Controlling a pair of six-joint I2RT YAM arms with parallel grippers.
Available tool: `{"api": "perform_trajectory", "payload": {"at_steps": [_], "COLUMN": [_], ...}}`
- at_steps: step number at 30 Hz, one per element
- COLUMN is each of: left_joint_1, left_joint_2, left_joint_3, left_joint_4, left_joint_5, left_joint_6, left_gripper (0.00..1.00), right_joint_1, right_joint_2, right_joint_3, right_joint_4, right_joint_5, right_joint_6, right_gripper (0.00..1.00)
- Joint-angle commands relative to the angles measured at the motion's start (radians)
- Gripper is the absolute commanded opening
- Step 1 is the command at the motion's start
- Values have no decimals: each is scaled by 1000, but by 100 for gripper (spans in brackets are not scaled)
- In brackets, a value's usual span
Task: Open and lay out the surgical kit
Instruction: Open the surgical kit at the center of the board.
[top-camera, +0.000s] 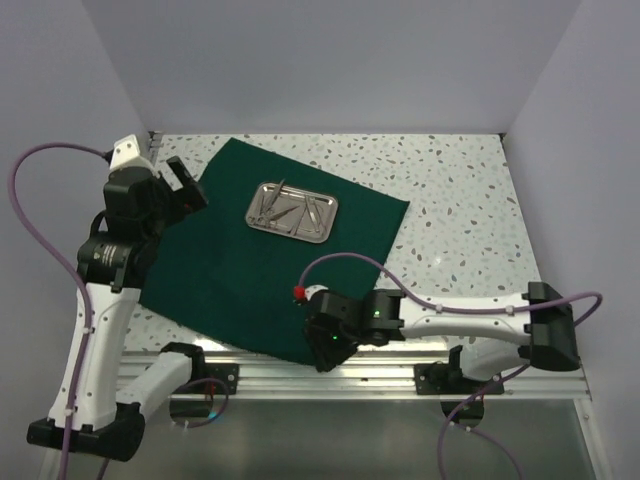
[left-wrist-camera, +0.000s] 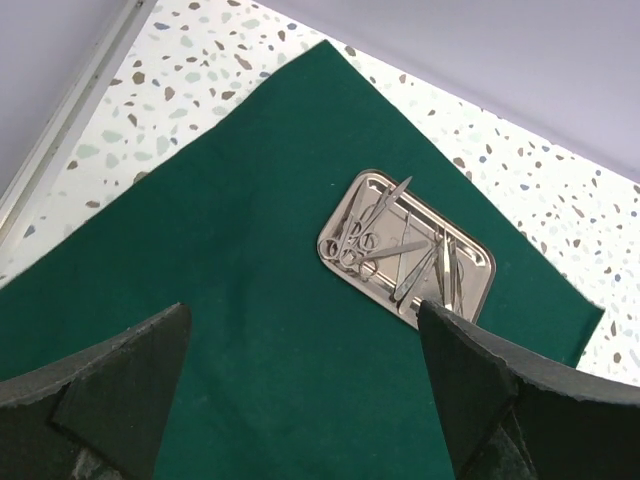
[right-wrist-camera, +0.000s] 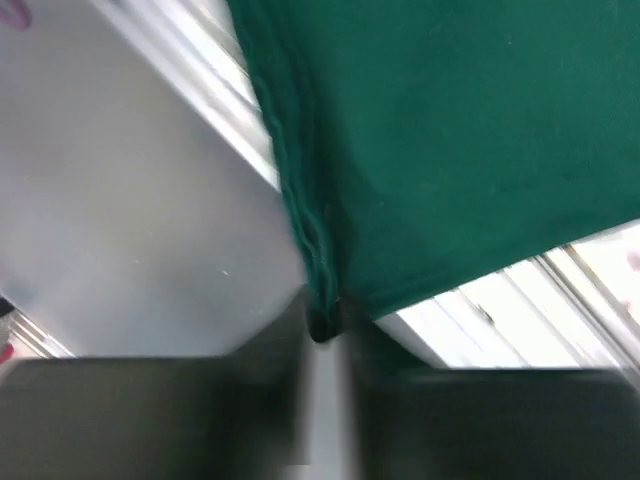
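Note:
The dark green cloth (top-camera: 240, 270) lies spread flat on the table, its near corner raised at the front edge. A shiny steel tray (top-camera: 292, 211) with thin steel instruments, scissors and tweezers among them, sits on its far part; it also shows in the left wrist view (left-wrist-camera: 405, 250). My left gripper (top-camera: 185, 185) is open and empty, raised over the cloth's left corner, its fingers (left-wrist-camera: 110, 390) well apart. My right gripper (top-camera: 325, 345) is opening at the cloth's near corner; the right wrist view shows the hem (right-wrist-camera: 318, 290) between the parting jaws.
An aluminium rail (top-camera: 330, 375) runs along the table's front edge below the cloth. White walls close the table at the back and both sides. Speckled tabletop (top-camera: 470, 210) lies bare to the right of the cloth.

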Motion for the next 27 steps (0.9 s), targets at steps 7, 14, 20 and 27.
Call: {"api": "perform_trajectory", "payload": {"at_steps": [7,14,20,27], "left_joint_1": [3,1,7,148], "left_joint_2": [-74,-2,168,420], "left_joint_3": [-49,-55,-41,39], "left_joint_4": [-145,-74,73,243], "left_joint_5": [8,5,7,141], "left_joint_6": [-56,-18,99,174], "left_gripper": [99,100,99,99], "right_joint_1": [-19,-359,-750,-968], "right_joint_2": [-141,-198,-65,188], "right_joint_3": [4,29,75,289], "right_joint_4": [-223,-193,-151,-185], "right_joint_5": [303,218,152,227], "right_joint_6": [105,45,-105,-119], "right_gripper": [98,98,97,93]}}
